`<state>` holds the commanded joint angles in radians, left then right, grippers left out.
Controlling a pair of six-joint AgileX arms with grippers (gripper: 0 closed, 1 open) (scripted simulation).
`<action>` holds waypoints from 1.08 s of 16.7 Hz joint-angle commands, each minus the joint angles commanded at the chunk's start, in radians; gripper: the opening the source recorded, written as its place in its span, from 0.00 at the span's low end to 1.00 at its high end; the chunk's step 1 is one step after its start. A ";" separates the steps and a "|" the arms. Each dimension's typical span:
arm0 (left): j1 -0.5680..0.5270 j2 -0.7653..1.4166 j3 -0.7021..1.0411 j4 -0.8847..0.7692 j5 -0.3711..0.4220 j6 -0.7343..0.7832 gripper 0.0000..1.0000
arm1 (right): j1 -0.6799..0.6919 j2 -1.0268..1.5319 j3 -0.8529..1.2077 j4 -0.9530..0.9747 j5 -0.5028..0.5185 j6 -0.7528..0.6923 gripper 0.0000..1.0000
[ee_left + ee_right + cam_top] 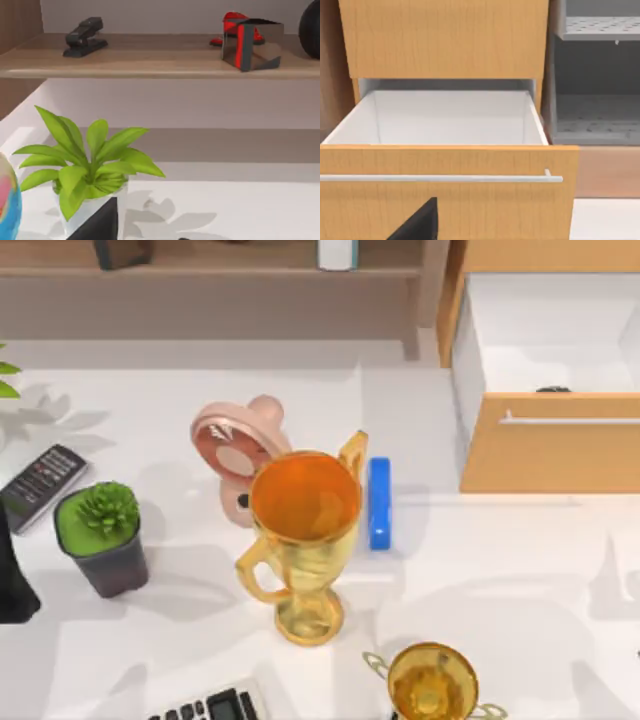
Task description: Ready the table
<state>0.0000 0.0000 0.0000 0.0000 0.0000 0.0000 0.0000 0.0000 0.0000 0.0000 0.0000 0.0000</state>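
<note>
Top view, from left to right: a dark shape at the far left edge looks like part of the left arm (pixel 14 585), though its gripper cannot be made out, so whether it is open or closed cannot be told. Near it on the white table (pixel 500 580) lies a dark remote control (pixel 40 483), and just beside that stands a small potted succulent (pixel 103 537) in a dark pot. Green leaf tips of another plant (pixel 8 380) poke in at the left edge; the left wrist view shows this leafy plant (pixel 87 167) in a pale pot, with a brown shelf (pixel 150 62) behind it carrying a black stapler (pixel 84 37) and a shiny red-and-silver box (pixel 252 44). Toward the middle of the table sits a pink desk fan (pixel 238 445), with a tall golden trophy cup (pixel 303 540) standing just in front of it and overlapping it in view. A blue bar-shaped object (pixel 379 502) lies just right of the cup. At the near edge are a keyboard-like calculator (pixel 208 706) and a smaller golden trophy (pixel 432 681). At the right, a wooden drawer (pixel 545 405) stands pulled out, its white inside (pixel 450 117) and thin metal handle (pixel 440 178) facing the right wrist camera. The right gripper's state cannot be told either.
</note>
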 joint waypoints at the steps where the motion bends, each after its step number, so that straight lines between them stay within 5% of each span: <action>1: 0.000 0.000 0.000 0.000 0.000 0.000 1.00 | 0.000 0.000 0.000 0.000 0.000 0.000 1.00; 8: 0.000 0.000 0.000 0.000 0.000 0.000 1.00 | 0.048 0.205 0.192 -0.101 -0.042 0.036 1.00; 18: 0.000 0.000 0.000 0.000 0.000 0.000 1.00 | 0.109 1.136 1.065 -0.553 -0.071 0.017 1.00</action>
<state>0.0000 0.0000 0.0000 0.0000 0.0000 0.0000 0.1089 1.1356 1.0654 -0.5532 -0.0713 0.0175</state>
